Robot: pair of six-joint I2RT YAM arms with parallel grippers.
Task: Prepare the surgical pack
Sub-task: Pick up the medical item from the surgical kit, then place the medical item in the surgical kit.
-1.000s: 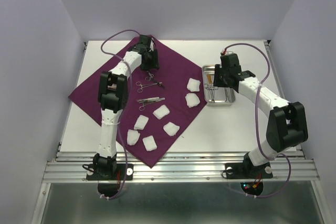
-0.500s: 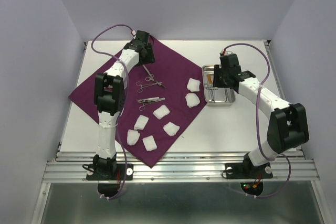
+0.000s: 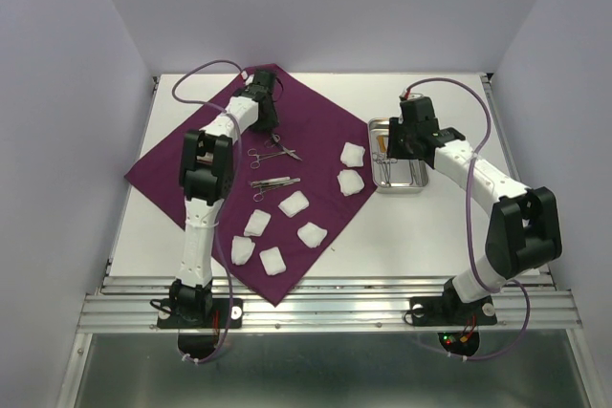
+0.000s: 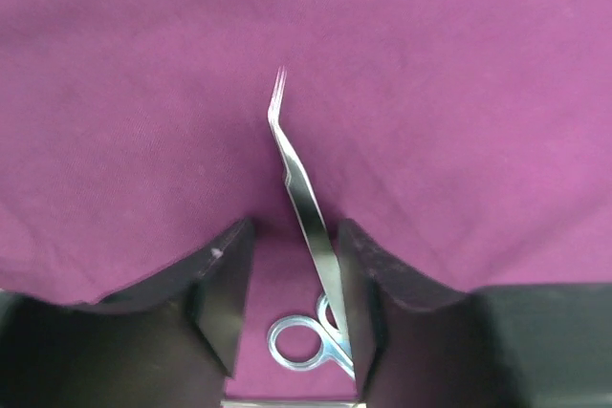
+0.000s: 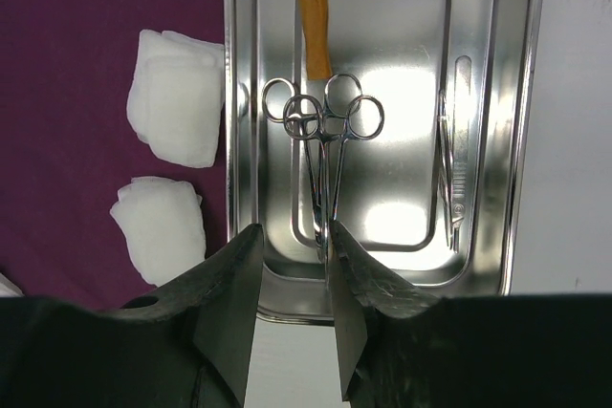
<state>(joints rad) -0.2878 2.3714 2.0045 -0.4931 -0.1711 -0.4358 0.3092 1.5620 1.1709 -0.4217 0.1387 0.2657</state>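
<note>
Seven white gauze pads (image 3: 273, 261) lie on the surgical pack (image 3: 316, 117), the big maroon cloth spread cornerwise over the left and middle of the white table (image 3: 402, 236). Five of them sit in a loose cluster nearest my bases. The other two lie farther out at the cloth's right corner, just beside the steel tray (image 3: 418, 188).

Past the cluster, one pair of straight tweezers (image 3: 274, 182) rests on the cloth. Beyond it lie two ring-handled instruments (image 3: 258, 153), close together. A pair of tweezers with a bent tip (image 4: 304, 207) lies flat on the cloth between the fingers of my left gripper (image 4: 292, 236). My fingers there are spread apart and pinch nothing. The instrument runs close along the inside of one finger, and I cannot tell whether they touch.

My right gripper (image 5: 290, 236) hangs over the near rim of the tray, which stands on bare table off the cloth. Its fingers are parted too, with rim and table showing through the gap. Inside the tray I count two ring-handled clamps (image 5: 325, 131) overlapping, one orange strip (image 5: 314, 26) and two slim straight tools (image 5: 451, 169) along the side. The clamps' tips reach toward my fingers; contact I cannot tell.
</note>
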